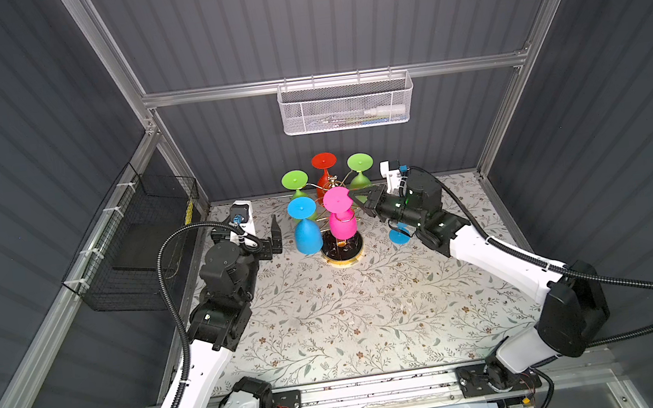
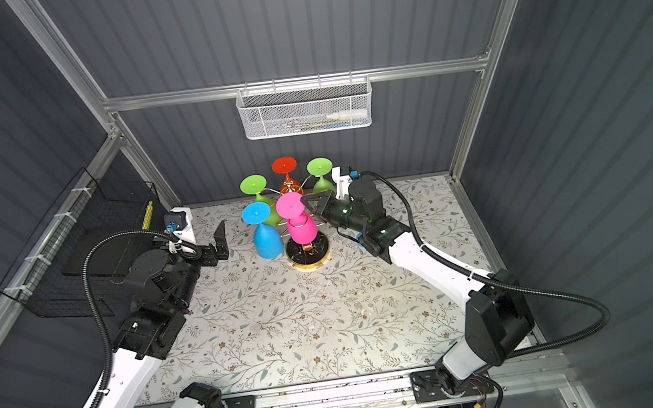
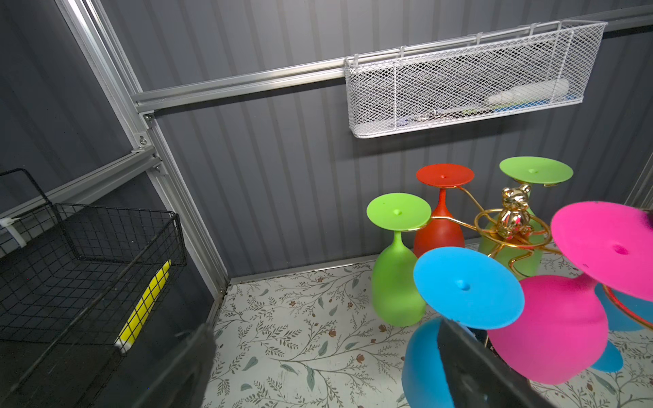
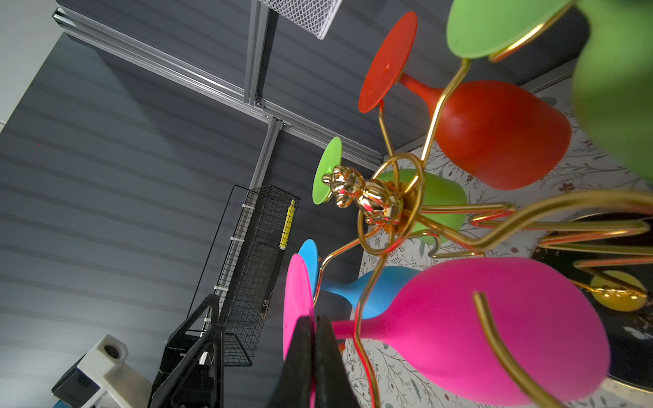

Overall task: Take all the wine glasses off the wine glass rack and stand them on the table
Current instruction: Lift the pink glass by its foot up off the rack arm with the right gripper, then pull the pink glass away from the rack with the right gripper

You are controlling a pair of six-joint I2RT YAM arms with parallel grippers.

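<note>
One pink wine glass (image 1: 342,223), foot pinched by right gripper (image 1: 354,198)

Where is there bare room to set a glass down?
Bare: the wide stretch of table in front of the wine glass rack, between the arms. Crowded: the back, with hanging glasses, left gripper and right gripper flanking the rack, and a blue glass under the right arm.
</note>
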